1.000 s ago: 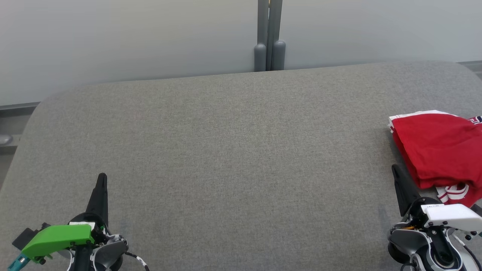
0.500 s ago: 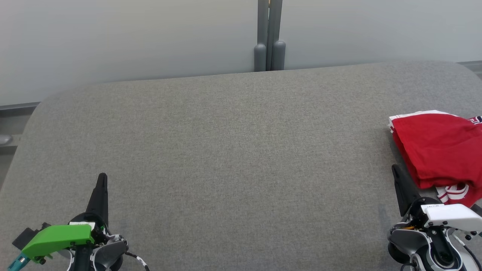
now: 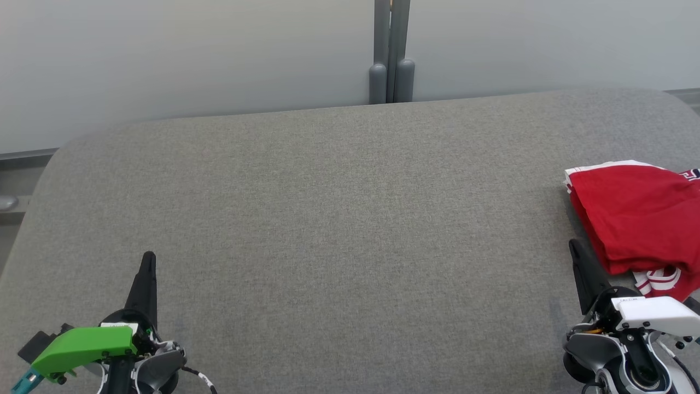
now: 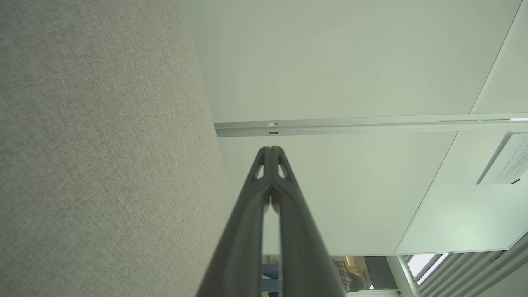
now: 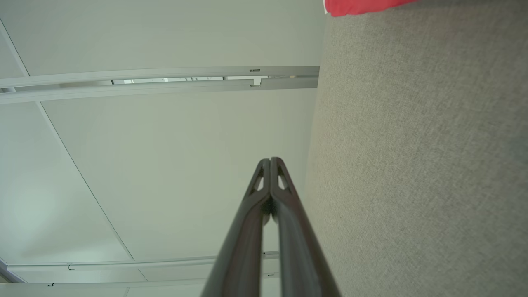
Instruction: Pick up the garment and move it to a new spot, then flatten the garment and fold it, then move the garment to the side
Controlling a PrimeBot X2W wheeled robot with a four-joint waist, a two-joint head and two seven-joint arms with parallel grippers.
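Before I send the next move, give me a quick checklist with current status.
1. left tool shut, empty: ok.
2. right tool shut, empty: ok; open it before grasping.
3. red garment on the grey table, near the right tool: ok.
4. Whole garment inside the head view: not ok, it runs past the right edge.
5. Gap between right tool and garment: cannot tell.

Grey fabric table (image 3: 339,219); pale partition wall (image 3: 164,54) behind; grey post (image 3: 391,49).
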